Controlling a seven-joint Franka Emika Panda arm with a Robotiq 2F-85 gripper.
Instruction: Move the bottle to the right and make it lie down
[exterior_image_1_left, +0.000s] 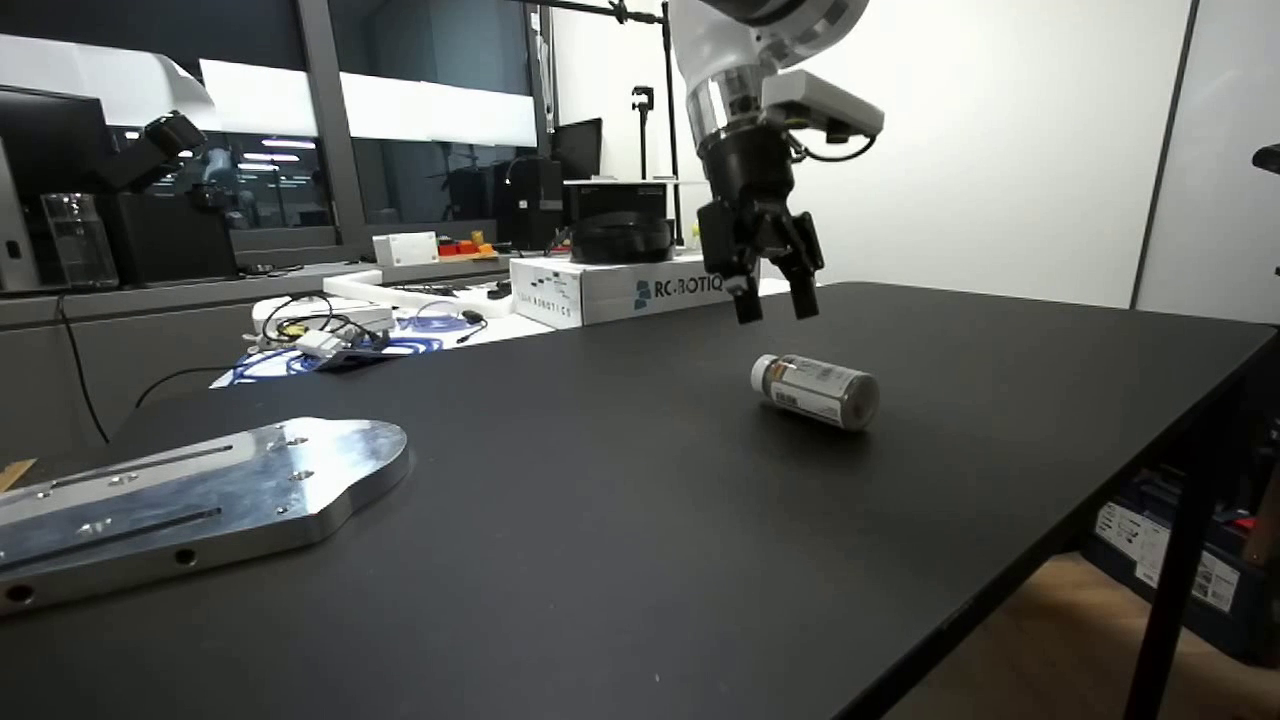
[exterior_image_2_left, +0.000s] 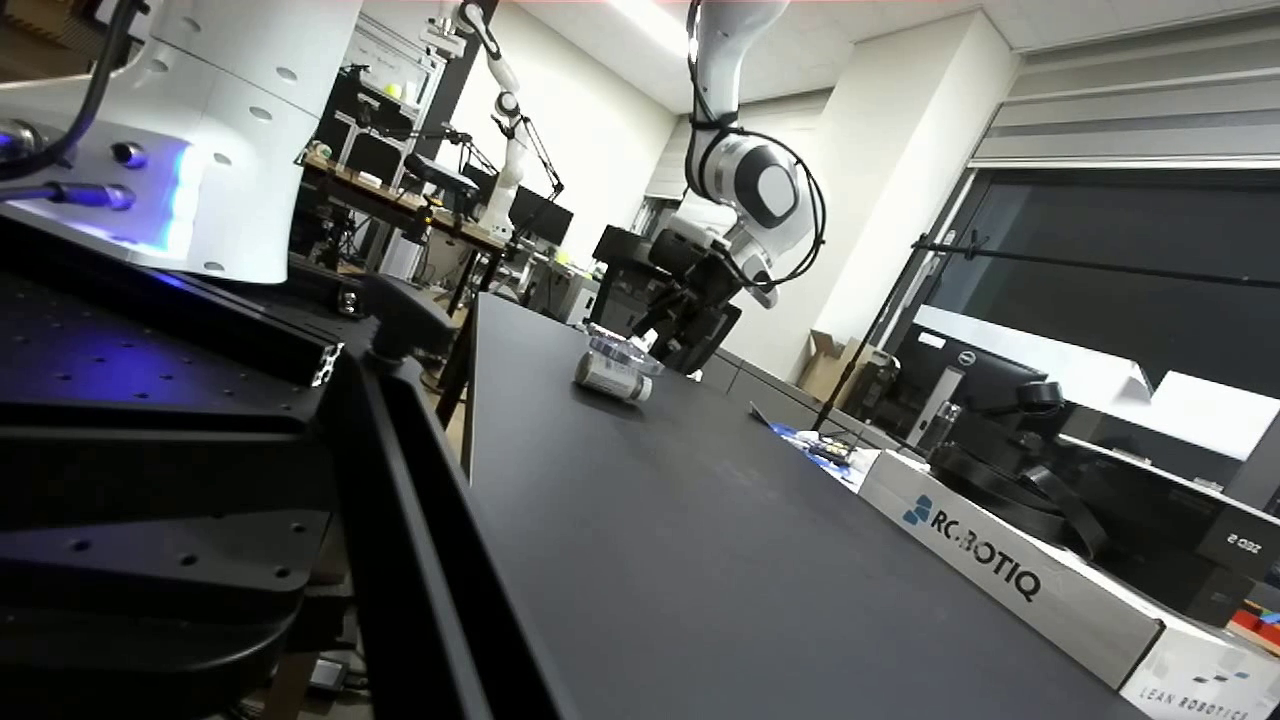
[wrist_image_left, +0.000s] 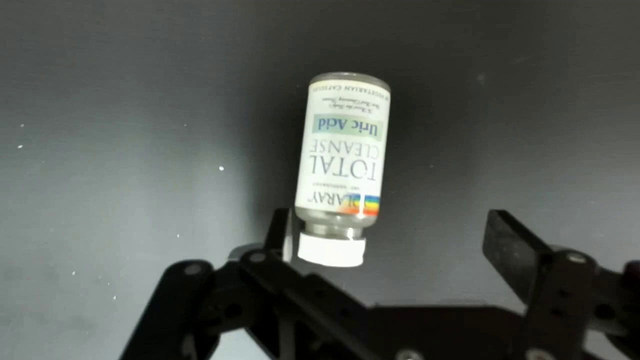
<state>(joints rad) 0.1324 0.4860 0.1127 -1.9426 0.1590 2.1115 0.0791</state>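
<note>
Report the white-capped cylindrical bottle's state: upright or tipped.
Tipped: both exterior views show the white-capped cylindrical bottle lying on its side on the black tabletop.

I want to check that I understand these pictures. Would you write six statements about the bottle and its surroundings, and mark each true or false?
1. The bottle lies on its side on the black table. True.
2. The tool is open. True.
3. The bottle is uncapped. False: the white cap is on.
4. In an exterior view, the metal plate lies apart from the bottle. True.
5. The tool grips the bottle. False: it holds nothing.
6. In the wrist view, the printing reads upright. False: the label appears upside down there.
</note>
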